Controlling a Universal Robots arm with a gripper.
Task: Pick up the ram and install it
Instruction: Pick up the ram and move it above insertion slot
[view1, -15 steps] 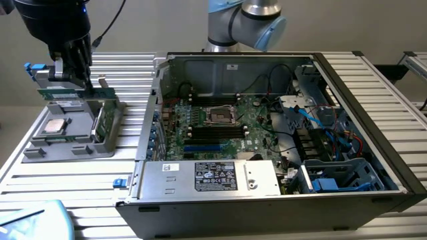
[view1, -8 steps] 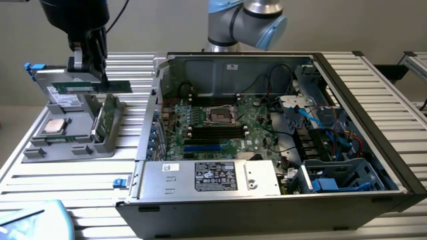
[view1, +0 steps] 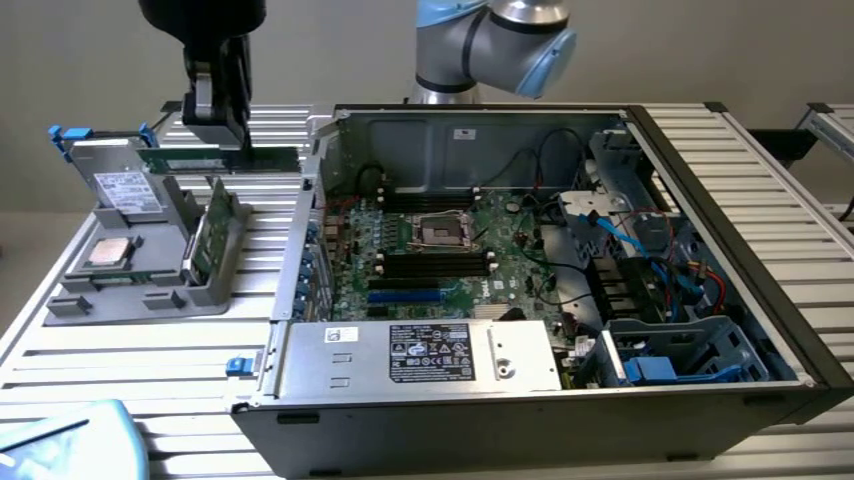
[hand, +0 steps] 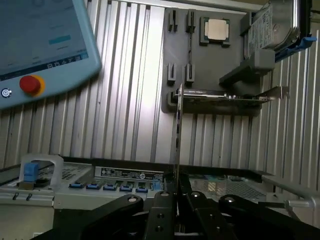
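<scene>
While the black gripper (view1: 220, 135) pinches the long, thin green ram stick (view1: 260, 158) by its upper edge, it hangs above the grey plastic holder (view1: 120, 300), beside the open computer case (view1: 400, 140), presumably edge-down for slotting.

Robotics lab: open computer case (view1: 400, 135), slatted bench (view1: 134, 370)

Plain pale wall (view1: 80, 60) behind ribbed metal table (view1: 134, 370)
</scene>
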